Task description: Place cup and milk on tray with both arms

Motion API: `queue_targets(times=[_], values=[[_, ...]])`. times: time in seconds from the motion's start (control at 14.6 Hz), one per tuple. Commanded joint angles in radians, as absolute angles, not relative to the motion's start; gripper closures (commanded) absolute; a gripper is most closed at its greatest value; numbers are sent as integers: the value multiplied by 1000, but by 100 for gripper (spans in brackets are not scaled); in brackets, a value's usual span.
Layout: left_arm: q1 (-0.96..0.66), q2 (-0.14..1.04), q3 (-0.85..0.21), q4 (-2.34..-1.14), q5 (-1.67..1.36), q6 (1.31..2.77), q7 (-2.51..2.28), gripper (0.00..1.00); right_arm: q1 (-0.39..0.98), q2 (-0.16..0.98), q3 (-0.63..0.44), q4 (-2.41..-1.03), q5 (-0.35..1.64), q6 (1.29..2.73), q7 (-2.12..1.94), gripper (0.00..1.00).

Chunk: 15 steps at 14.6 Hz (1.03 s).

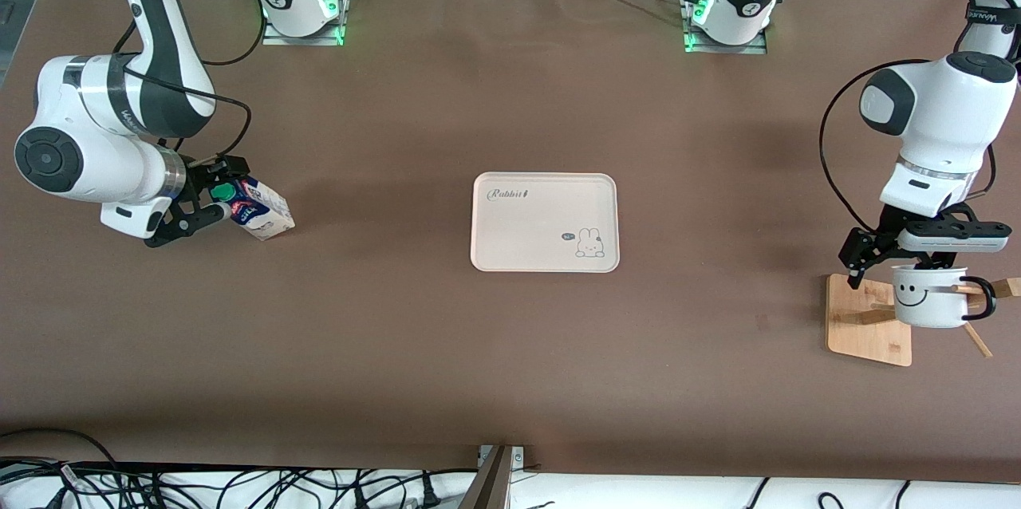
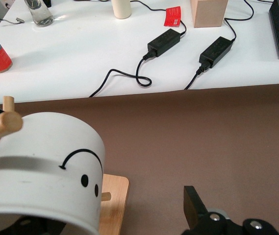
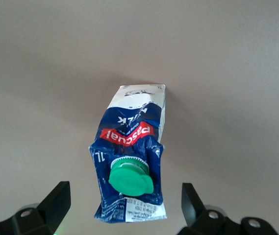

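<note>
Nothing is on the tray [image 1: 545,222] yet. Right end effector [image 1: 209,202], wide open, straddles the milk [image 1: 262,208] at nine o'clock. Left end effector [image 1: 909,258], open, straddles the cup [image 1: 929,297] on its rack [image 1: 869,325] at three o'clock.

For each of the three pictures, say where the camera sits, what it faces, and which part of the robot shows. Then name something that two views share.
Front view: high across the table, facing both bases; shows both arms, the tray, the milk, the cup on the wooden rack.
Left wrist view: on the left arm, looking past the open left gripper at the cup.
Right wrist view: on the right arm, looking past the open right gripper at the milk.
Shared: the cup shows in front and left wrist views; the milk in front and right wrist views.
</note>
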<state>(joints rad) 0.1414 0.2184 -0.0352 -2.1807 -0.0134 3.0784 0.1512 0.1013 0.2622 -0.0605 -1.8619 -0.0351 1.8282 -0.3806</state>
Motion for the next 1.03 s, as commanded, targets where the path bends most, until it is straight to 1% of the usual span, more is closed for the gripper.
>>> queue_targets(times=[0.0, 0.07, 0.21, 0.41, 0.48, 0.69, 0.76, 0.82, 0.89, 0.96], values=[[140, 233, -32, -2160, 3, 3089, 166, 1, 100, 232, -60, -1910, -49, 1856, -423, 0], [141, 233, -32, -2160, 5, 3089, 175, 19, 100, 230, -63, -1919, -52, 1868, -434, 0], [143, 233, -32, -2160, 8, 3089, 193, 44, 100, 229, -64, -1942, -52, 1894, -439, 0], [146, 232, -32, -2160, 8, 3089, 218, 72, 97, 227, -69, -1945, -52, 1899, -439, 0], [146, 230, -32, -2160, 8, 3089, 218, 79, 97, 227, -69, -1951, -52, 1905, -439, 0], [146, 229, -31, -2160, 8, 3089, 218, 79, 97, 229, -75, -1968, -52, 1936, -440, 0], [147, 229, -31, -2160, 8, 3089, 225, 77, 95, 229, -81, -1977, -52, 1948, -442, 0], [147, 229, -32, -2160, 8, 3089, 232, 66, 95, 230, -83, -1982, -52, 1962, -455, 0], [147, 229, -31, -2160, 8, 3089, 232, 64, 95, 232, -84, -1985, -51, 1967, -462, 0], [146, 230, -32, -2158, 6, 3089, 232, 64, 95, 232, -86, -1985, -52, 1973, -462, 0]])
